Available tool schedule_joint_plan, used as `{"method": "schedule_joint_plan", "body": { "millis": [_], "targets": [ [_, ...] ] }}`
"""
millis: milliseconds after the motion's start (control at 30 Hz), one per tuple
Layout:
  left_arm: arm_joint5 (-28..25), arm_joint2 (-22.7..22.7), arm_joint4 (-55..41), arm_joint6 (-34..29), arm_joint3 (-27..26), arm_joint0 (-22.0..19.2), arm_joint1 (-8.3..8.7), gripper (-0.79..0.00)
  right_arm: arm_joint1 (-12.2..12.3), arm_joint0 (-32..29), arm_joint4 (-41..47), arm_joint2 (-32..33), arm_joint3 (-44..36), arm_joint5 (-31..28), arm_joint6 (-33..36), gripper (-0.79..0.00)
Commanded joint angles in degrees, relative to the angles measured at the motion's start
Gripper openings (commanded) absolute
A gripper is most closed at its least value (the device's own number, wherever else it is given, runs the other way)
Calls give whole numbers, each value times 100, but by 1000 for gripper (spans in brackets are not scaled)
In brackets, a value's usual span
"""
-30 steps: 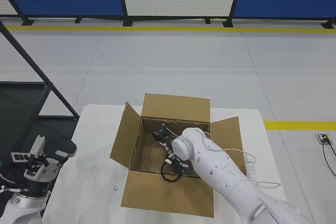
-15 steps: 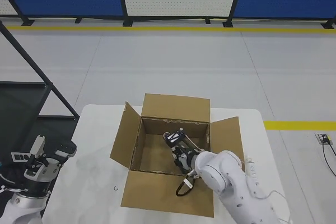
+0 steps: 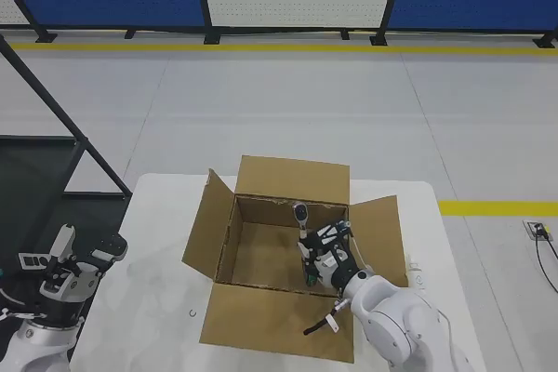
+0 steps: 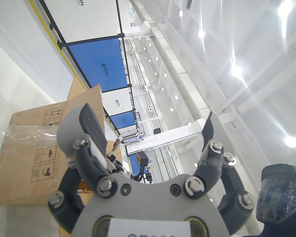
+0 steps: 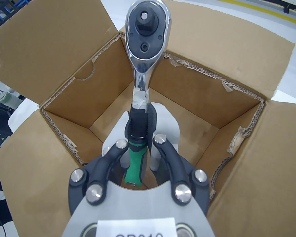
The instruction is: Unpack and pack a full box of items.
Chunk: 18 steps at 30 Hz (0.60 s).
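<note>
I have the white table under the top camera, and the large cardboard box sits in the middle of it with all four flaps folded outward. In the right wrist view I look straight down into the box past its torn corrugated rims to the brown floor inside. My right gripper is over the right-hand half of the opening, just inside the right flap. Its fingers are clamped on the black-and-green handle of a ratchet wrench. The wrench juts out ahead of the gripper, with a wrap of tape on its neck and its chrome head pointing toward the far flap. From above I see that head over the far part of the box's interior. My left gripper is parked off the table's left side, well apart from the box, angled up at the ceiling lights. Its two fingers are spread wide with nothing between the pads.
</note>
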Motion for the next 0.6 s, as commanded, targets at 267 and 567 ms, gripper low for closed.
{"method": "schedule_joint_plan", "body": {
  "millis": [267,567],
  "targets": [
    [0,0,0,0,0,0,0,0,-22,-134,-361,-47,-301,497,-374,-785],
    [0,0,0,0,0,0,0,0,92,-1535,370,1392,-2229,530,-1682,-785]
  ]
}}
